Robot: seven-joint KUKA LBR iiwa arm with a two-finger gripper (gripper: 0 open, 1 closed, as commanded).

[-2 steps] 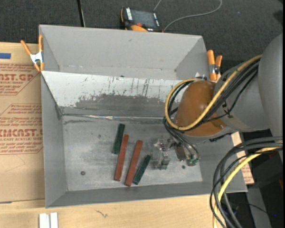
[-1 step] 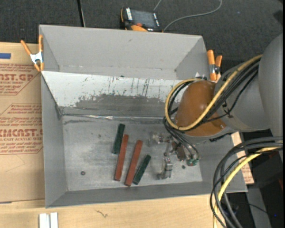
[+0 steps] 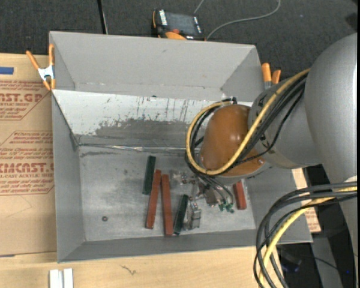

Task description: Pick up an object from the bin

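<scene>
The dark green stick point(image 3: 180, 213), a flat narrow bar, lies on the floor of the bin point(image 3: 102, 191) near the front wall, right of centre. The gripper point(image 3: 195, 211) sits low just to its right (open or closed cannot be told, nor any hold). Two red-brown bars point(image 3: 167, 204) lie alongside on its left, with a second green bar point(image 3: 149, 174) beyond them. A short red bar point(image 3: 240, 195) lies near the right wall. The left half of the scuffed metal floor is open.

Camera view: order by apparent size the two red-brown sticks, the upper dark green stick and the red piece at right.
1. Left red-brown stick and right red-brown stick: alike, unranked.
2. Upper dark green stick.
3. Red piece, its top end hidden by the arm.
</scene>
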